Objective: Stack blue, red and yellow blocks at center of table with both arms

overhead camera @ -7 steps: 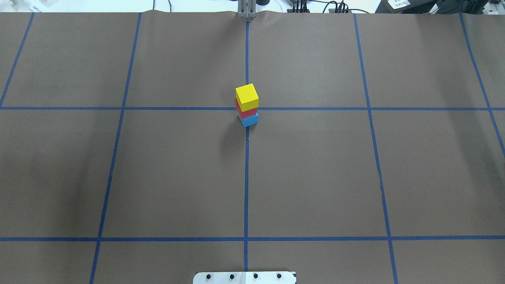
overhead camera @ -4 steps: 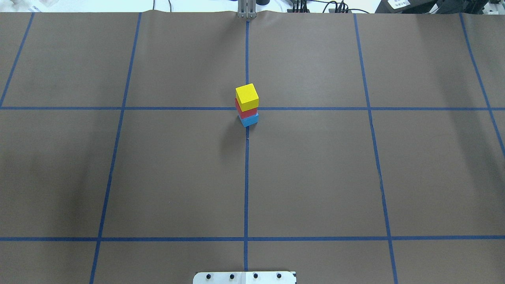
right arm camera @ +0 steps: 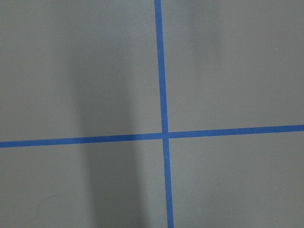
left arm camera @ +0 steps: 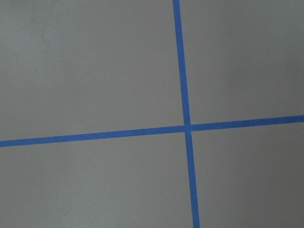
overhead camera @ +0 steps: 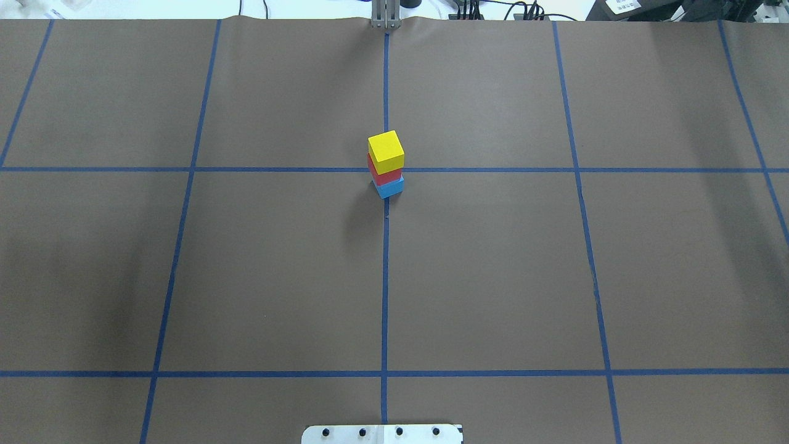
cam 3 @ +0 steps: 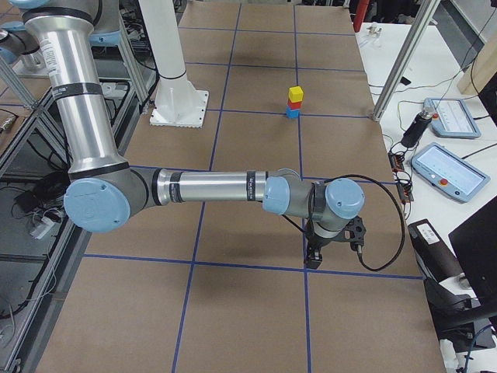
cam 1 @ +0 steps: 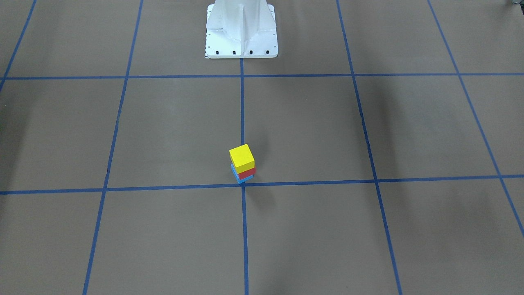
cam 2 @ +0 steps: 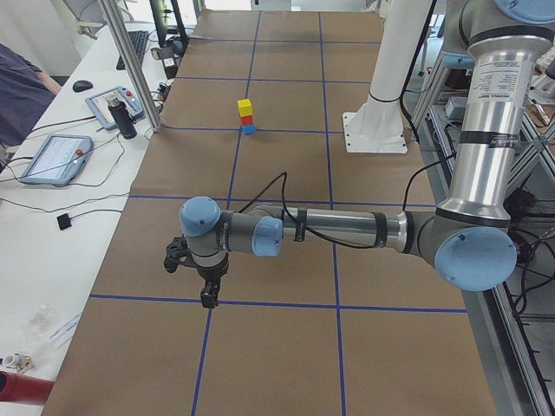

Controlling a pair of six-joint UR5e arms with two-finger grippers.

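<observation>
A yellow block point(overhead camera: 386, 151) sits on a red block point(overhead camera: 383, 177), which sits on a blue block point(overhead camera: 390, 188), upright at the centre tape crossing. The stack also shows in the front-facing view, yellow block point(cam 1: 241, 157) on top. My left gripper point(cam 2: 208, 295) hangs over the table far from the stack, seen only in the exterior left view. My right gripper point(cam 3: 314, 260) hangs likewise, seen only in the exterior right view. I cannot tell whether either is open or shut. Both wrist views show only brown paper and blue tape.
The white robot base point(cam 1: 241, 28) stands at the table's robot-side edge. A metal post point(cam 2: 130, 69) and teach pendants point(cam 3: 446, 175) stand on the operators' side bench. Blue tape lines point(overhead camera: 385, 277) grid the brown paper.
</observation>
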